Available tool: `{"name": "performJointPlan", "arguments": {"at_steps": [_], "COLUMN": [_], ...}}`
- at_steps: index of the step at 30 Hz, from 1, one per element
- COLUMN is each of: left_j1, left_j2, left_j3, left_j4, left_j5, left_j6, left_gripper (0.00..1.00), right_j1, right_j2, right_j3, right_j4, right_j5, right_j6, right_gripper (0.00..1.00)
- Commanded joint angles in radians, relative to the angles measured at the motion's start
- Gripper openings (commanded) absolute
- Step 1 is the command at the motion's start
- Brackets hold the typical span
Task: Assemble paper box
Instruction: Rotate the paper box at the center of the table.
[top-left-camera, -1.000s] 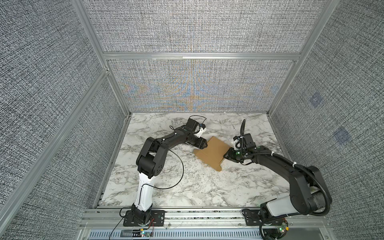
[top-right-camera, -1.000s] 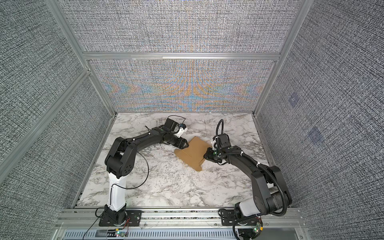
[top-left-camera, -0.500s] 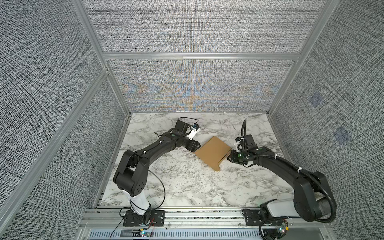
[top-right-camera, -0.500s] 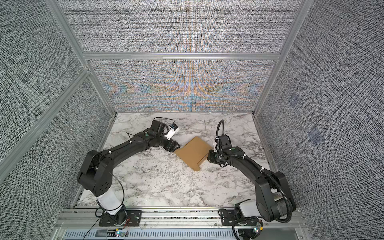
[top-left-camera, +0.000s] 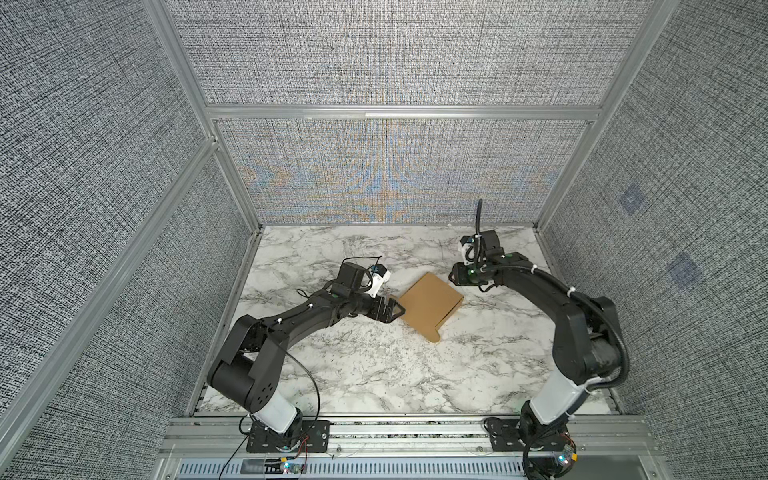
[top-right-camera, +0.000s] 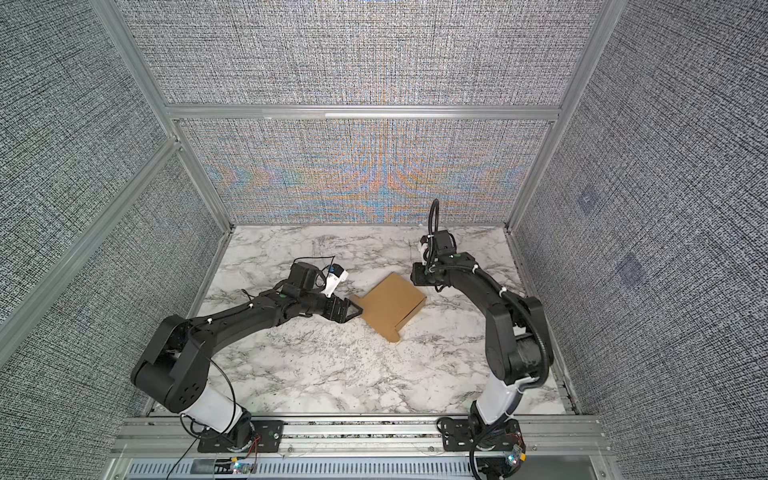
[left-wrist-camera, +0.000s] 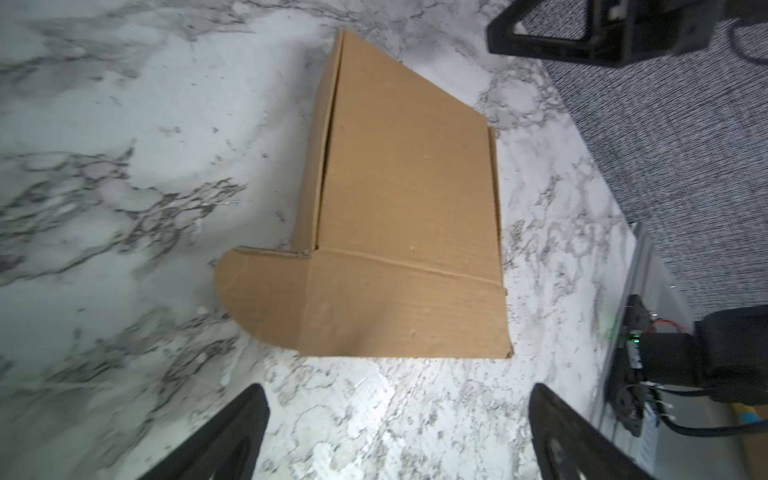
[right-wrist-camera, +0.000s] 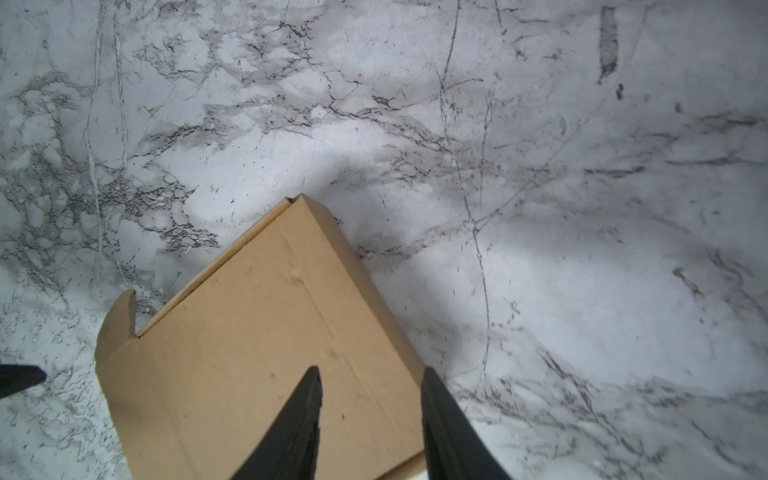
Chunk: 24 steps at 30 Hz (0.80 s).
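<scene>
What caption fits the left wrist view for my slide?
Open left gripper facing a folded cardboard box on the marble table.

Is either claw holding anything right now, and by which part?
Nothing is held. The left claw stands open just short of the paper box; the right claw is open above its edge, clamping nothing.
</scene>
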Motion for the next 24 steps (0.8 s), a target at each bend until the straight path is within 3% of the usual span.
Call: {"name": "performJointPlan", "arguments": {"at_steps": [1,9,24], "left_j1": [0.008,0.008,0.008], "left_j2": [0.028,0.145,0.237], "left_j3": [-0.023,-0.009,0.067], "left_j4": [0.108,0.149,0.118], "left_j5": [0.118,0.204,0.211], "left_j6": [-0.118,-0.196,-0.214], "left_gripper": [0.99,0.99,0.99], "right_j1": [-0.018,-0.024,-0.091], "right_j2": [0.053,0.100,0.147], "right_j3": [0.036,-0.006,-0.122], "right_j4": [-0.037,0.002,0.029], "right_j5": [-0.072,-0.181,-0.184], "right_j6": [-0.043,-0.006,0.060], "right_gripper": [0.41,0.37,0.31]}}
